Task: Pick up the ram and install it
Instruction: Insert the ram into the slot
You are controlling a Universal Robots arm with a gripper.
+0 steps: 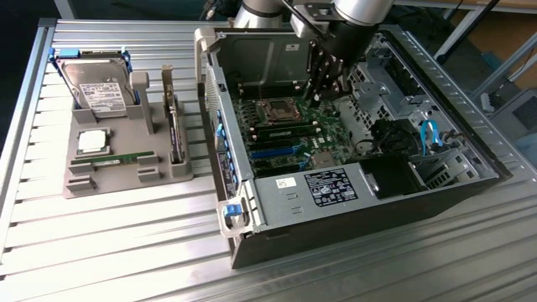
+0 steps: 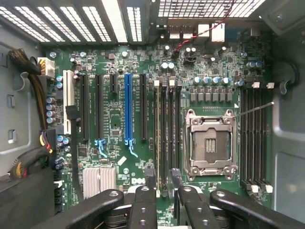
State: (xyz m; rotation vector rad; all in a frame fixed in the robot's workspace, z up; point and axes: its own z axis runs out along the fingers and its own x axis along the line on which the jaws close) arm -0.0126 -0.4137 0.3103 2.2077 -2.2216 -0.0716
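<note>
We see the gripper (image 1: 323, 94) inside the computer case (image 1: 285, 211), hanging over the motherboard (image 2: 114, 119). Its jaws are slightly open and the fingertips (image 2: 150, 180) grip nothing. Below the gap between them, what looks like a thin stick (image 2: 157, 138) stands edge-on in a memory slot. The ram (image 1: 113, 159) rests outside the case in a grey holder (image 1: 117, 182) just beside the case's side wall. It lies level, with its long axis pointing toward the case.
</note>
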